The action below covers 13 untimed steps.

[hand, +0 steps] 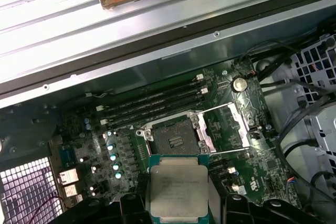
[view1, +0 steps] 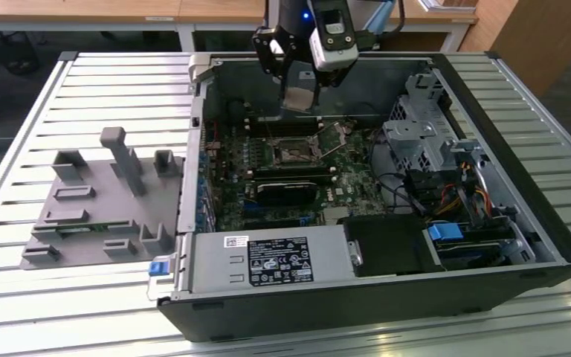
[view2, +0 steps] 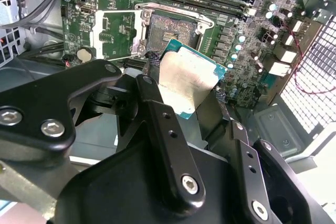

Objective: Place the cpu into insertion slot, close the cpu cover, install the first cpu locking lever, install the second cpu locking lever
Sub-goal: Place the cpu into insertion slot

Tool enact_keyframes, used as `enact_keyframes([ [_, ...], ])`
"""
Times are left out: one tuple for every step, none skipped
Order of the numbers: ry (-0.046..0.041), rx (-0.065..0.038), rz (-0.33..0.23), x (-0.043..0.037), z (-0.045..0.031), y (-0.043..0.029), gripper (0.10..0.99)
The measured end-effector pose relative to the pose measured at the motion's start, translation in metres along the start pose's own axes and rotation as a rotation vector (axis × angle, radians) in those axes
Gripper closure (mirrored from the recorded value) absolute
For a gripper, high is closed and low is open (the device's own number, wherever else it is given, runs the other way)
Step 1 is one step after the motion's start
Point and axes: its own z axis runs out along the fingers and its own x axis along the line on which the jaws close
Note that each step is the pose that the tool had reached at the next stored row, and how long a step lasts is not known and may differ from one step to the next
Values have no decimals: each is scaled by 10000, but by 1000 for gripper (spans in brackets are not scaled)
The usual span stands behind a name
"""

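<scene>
Exterior view: an open computer case point(view1: 484, 89) lies on its side on a slatted metal worktop point(view1: 97, 74), with a grey plastic fixture point(view1: 97, 201) right beside it toward the exterior view's left. The claw point(view1: 297, 93) hangs inside the case near its far wall, above the green motherboard point(view1: 265, 171). The insertion slot point(view1: 294, 155) sits in the middle of the board, between the claw and the grey power supply point(view1: 265, 260) at the case's near edge. In the second wrist view, the claw point(view2: 186, 77) pinches the cpu point(view2: 186, 80) by two opposite edges, its black fingers point(view2: 157, 119) pressed against the chip's sides and the silver top facing the camera. The cpu is tilted and held clear of the board, not seated. The insertion slot point(view2: 170, 32) lies bare near it, its dark centre exposed. The cpu cover point(view2: 98, 38) is swung open and lies just beside the slot, green board showing through its window. In the first wrist view, the cpu point(hand: 177, 192) sits apart from the insertion slot point(hand: 170, 135), with the cpu cover point(hand: 240, 125) folded out to one side and long black memory slots point(hand: 152, 103) running beside the socket.
</scene>
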Motion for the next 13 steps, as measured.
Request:
enact_keyframes([
  [0, 0, 0, 0, 2, 0, 557],
  [0, -1, 0, 0, 5, 0, 557],
  [0, -3, 0, 0, 9, 0, 557],
  [0, -1, 1, 0, 13, -1, 557],
  [0, -1, 3, 0, 19, -2, 557],
  [-1, -1, 4, -1, 26, -2, 557],
  [0, 0, 6, -1, 32, -3, 557],
  [-1, -1, 7, -1, 39, -4, 557],
  [-1, 0, 7, -1, 46, -4, 557],
  [-2, 2, 13, -1, 56, -5, 557],
  [-6, 6, 37, -1, 63, -6, 557],
  [-16, 13, 117, -1, 69, -6, 557],
  [-32, 13, 259, -1, 76, -7, 557],
])
